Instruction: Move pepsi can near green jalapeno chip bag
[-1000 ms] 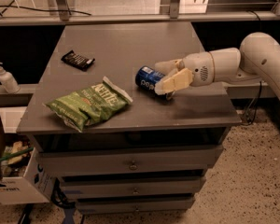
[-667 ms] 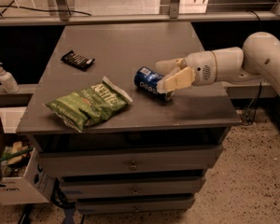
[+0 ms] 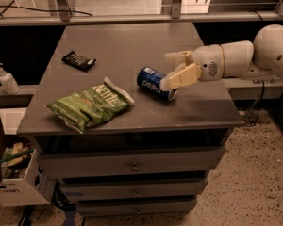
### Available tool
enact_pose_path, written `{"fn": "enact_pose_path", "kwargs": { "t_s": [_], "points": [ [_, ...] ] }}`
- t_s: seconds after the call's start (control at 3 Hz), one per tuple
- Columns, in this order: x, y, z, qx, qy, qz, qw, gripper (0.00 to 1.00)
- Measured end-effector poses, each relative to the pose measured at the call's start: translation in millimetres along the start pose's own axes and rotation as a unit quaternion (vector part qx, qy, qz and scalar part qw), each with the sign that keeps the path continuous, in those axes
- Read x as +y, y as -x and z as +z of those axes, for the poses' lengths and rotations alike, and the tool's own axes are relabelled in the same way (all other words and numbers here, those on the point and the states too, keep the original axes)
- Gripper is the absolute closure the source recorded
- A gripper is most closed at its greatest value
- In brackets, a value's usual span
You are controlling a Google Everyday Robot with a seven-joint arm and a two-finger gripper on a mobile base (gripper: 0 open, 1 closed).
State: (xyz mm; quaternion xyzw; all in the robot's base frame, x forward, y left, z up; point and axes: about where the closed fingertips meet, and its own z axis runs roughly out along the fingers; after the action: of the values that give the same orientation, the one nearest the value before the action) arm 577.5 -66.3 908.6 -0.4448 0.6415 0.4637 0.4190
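The pepsi can, blue with white lettering, lies on its side on the grey table, just right of the green jalapeno chip bag. The bag lies flat near the table's front left, with its white torn edge toward the can. My gripper reaches in from the right at the can's right end. Its fingers are spread: the upper finger stands clear above the can, and the lower finger overlaps the can's end.
A small flat black packet lies at the table's left. A soap dispenser stands on a ledge at far left. A cardboard box sits on the floor at lower left. Drawers are under the tabletop.
The gripper has drawn back slightly to the right and up. The can stays lying in about the same place beside the bag.
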Motion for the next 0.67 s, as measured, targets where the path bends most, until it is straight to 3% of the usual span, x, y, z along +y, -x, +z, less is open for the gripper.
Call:
{"fn": "enact_pose_path", "kwargs": {
  "t_s": [0.33, 0.67],
  "points": [
    [-29.3, 9.3, -18.1, 0.000, -0.045, -0.053, 0.9976, 0.00],
    [-58.9, 18.3, -43.9, -0.010, -0.074, -0.100, 0.9921, 0.00]
  ]
}}
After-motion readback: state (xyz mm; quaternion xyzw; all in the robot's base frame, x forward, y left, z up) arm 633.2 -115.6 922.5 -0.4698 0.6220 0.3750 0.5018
